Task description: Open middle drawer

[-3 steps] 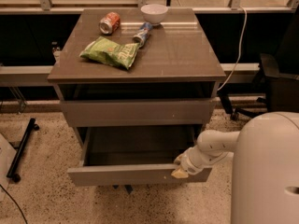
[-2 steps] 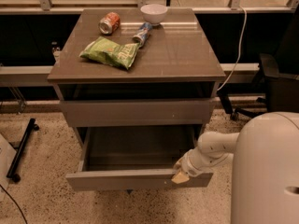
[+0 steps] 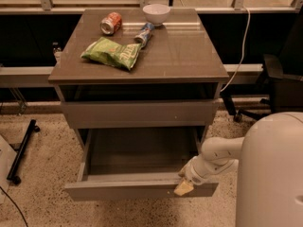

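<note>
The middle drawer (image 3: 137, 191) is pulled well out of the grey-brown cabinet (image 3: 189, 56); its flat front panel is low in the view and its inside looks empty. The taller upper drawer front (image 3: 137, 113) is closed above it. The lowest front is hidden under the open drawer. My gripper (image 3: 184, 186) is at the right end of the middle drawer's front panel, against its top edge, on my white arm (image 3: 215, 155) coming from the right.
On the cabinet top lie a green chip bag (image 3: 111, 54), a red soda can (image 3: 111, 22), a tipped blue can (image 3: 143, 33) and a white bowl (image 3: 156, 13). A black office chair (image 3: 279, 84) and a white cable (image 3: 242, 46) are at the right. My white body (image 3: 272, 174) fills the lower right.
The middle drawer has slid a little further out toward the camera, and my gripper has moved with its front panel.
</note>
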Controlling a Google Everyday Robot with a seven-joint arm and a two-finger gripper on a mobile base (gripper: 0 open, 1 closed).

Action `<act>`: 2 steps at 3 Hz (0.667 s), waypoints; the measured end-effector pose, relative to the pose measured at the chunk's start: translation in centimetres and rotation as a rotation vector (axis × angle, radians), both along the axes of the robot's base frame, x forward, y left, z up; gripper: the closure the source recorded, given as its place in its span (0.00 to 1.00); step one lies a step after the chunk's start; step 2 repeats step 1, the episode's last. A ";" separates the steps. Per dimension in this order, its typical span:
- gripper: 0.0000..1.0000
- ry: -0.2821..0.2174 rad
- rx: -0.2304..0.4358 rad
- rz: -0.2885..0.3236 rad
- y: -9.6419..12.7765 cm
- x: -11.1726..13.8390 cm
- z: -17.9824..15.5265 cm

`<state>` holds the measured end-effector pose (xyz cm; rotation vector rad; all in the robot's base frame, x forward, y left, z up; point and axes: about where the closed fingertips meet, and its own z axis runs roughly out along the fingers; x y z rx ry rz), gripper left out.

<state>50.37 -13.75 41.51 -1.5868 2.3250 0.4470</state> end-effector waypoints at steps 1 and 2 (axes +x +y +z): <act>0.00 0.002 0.000 0.001 0.1 -0.1 -0.1; 0.00 0.002 0.000 0.001 0.1 -0.1 -0.1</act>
